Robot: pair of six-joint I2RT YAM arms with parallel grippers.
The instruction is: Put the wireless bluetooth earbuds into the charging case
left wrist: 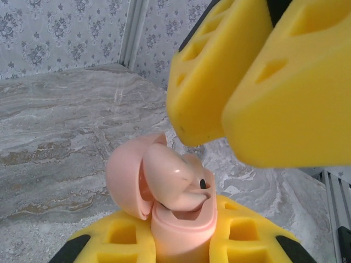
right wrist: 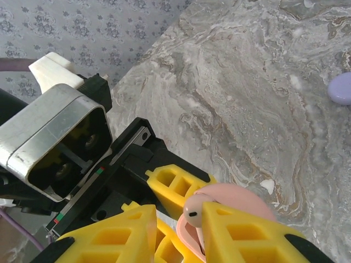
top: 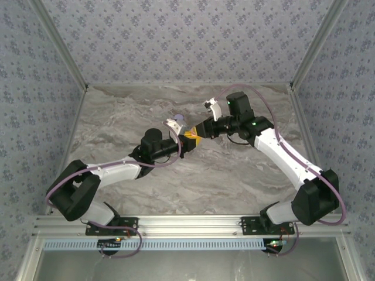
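My left gripper (left wrist: pixel 181 234) is shut on the base of a pink charging case (left wrist: pixel 181 222), whose lid (left wrist: pixel 123 181) is hinged open to the left. One pink earbud (left wrist: pixel 175 181) rests tilted in the case's mouth, not sunk flush. My right gripper (left wrist: pixel 219 149) hangs just above it with its yellow fingers (left wrist: pixel 219 71) slightly apart. In the right wrist view the earbud (right wrist: pixel 193 211) leans against the inner side of one finger (right wrist: pixel 241 233), with a gap to the other (right wrist: pixel 118 235). From above, both grippers (top: pixel 192 140) meet over the middle of the table.
A lilac rounded object (right wrist: pixel 341 89) lies on the marble tabletop (right wrist: pixel 247 98) beyond the grippers, also seen from above (top: pixel 180 119). Patterned walls and metal posts (left wrist: pixel 131 33) close in the table.
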